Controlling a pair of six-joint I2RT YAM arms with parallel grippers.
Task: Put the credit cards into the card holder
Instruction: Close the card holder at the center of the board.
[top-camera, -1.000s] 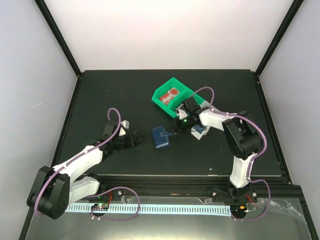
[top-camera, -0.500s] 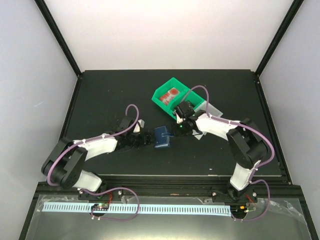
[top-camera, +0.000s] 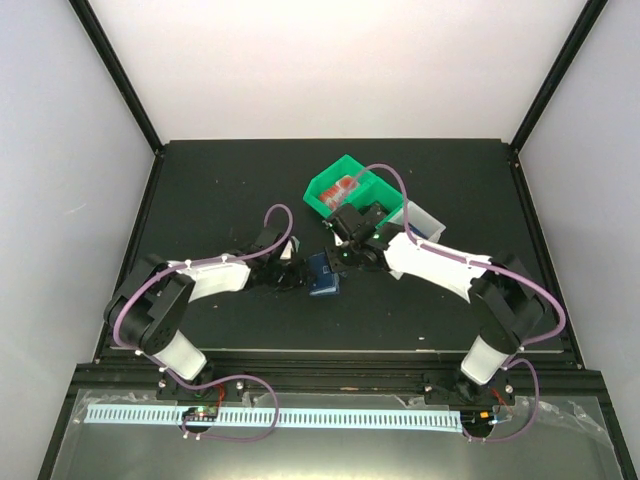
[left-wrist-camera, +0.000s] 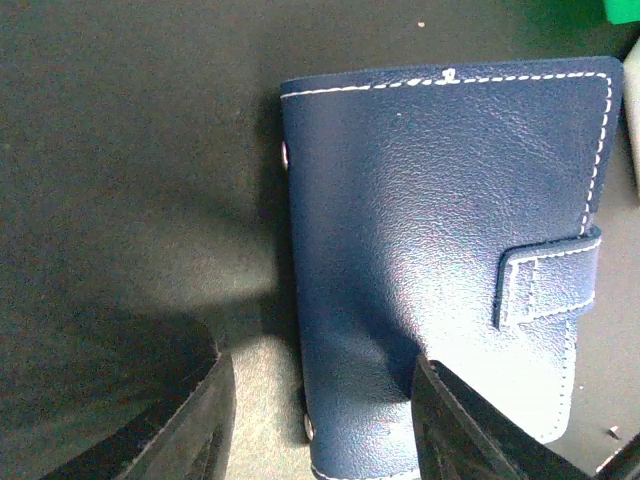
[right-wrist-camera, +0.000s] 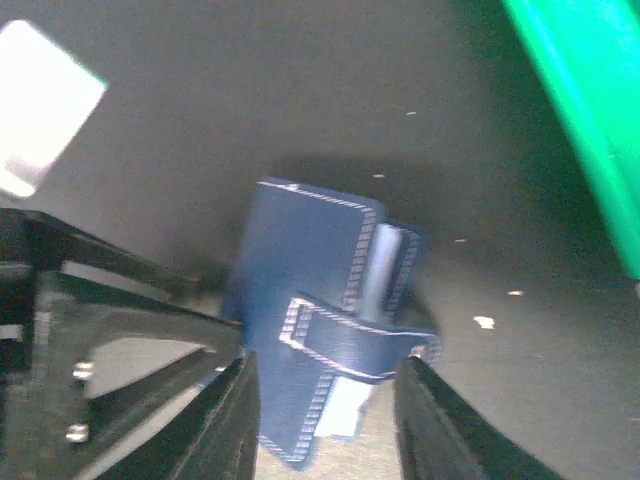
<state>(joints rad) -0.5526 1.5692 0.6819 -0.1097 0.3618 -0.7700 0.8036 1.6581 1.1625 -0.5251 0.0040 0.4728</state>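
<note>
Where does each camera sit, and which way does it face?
Top external: above, behind the bases, facing down at the table; left arm, right arm show.
Left wrist: on left arm, facing down at card holder; own fingers show.
Right wrist: on right arm, facing card holder, green tray; own fingers show.
Shared: card holder.

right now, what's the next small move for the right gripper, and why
Probably close the right gripper on the snap tab. The card holder is shut, the tab lies between that gripper's open jaws, and the left gripper straddles the card holder's opposite edge, seemingly to steady it.
</note>
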